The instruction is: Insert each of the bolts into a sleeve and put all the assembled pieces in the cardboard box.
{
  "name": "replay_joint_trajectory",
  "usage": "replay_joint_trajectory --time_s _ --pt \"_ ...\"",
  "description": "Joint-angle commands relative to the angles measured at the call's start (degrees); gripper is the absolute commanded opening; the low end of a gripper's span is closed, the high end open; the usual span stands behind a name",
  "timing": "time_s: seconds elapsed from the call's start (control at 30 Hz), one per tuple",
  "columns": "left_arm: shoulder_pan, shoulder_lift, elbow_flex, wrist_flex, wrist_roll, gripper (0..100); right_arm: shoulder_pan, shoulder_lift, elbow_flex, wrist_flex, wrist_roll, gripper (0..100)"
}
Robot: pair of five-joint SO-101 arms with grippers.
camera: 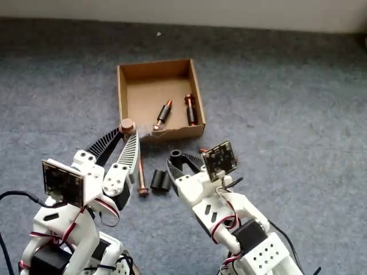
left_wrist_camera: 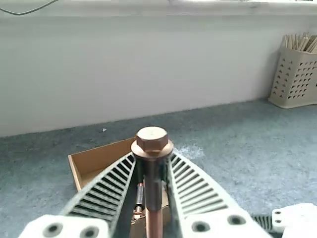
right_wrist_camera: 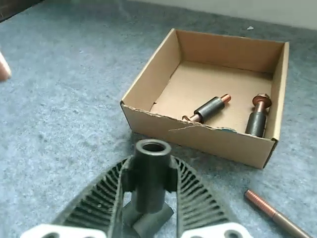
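Bolt (camera: 127, 124) and sleeve (right_wrist_camera: 152, 173) should handle as rigid, light parts, smooth and liable to roll; take the bolt by its shank below the head, the sleeve around its mid-body. Left gripper (camera: 127, 135) is clenched on the bolt shank, head outermost, at the 7 o'clock corner of the cardboard box (camera: 122, 91). Right gripper (right_wrist_camera: 151, 162) clasps the sleeve, bore end outermost, at the box's 6 o'clock. Both arms extend forward, grippers raised well above the table. Two assembled pieces (camera: 165, 112) lie in the box; a spare bolt (camera: 141, 172) and two more sleeves rest between the arms.
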Motion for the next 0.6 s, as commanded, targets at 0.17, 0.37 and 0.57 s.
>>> replay_joint_trajectory --time_s 0.17,0.37,0.57 --pt "-0.31 -5.85 6.55 -5.36 7.38 1 -5.93 -1.01 5.93 -15.16 5.36 0.5" --pt "4.97 -6.46 11.03 -8.09 7.30 1 -7.69 -1.01 12.79 -28.35 10.55 0.5" --pt "6.99 -6.46 11.21 -8.00 7.30 1 -7.52 -1.01 13.76 -30.73 10.37 0.5"
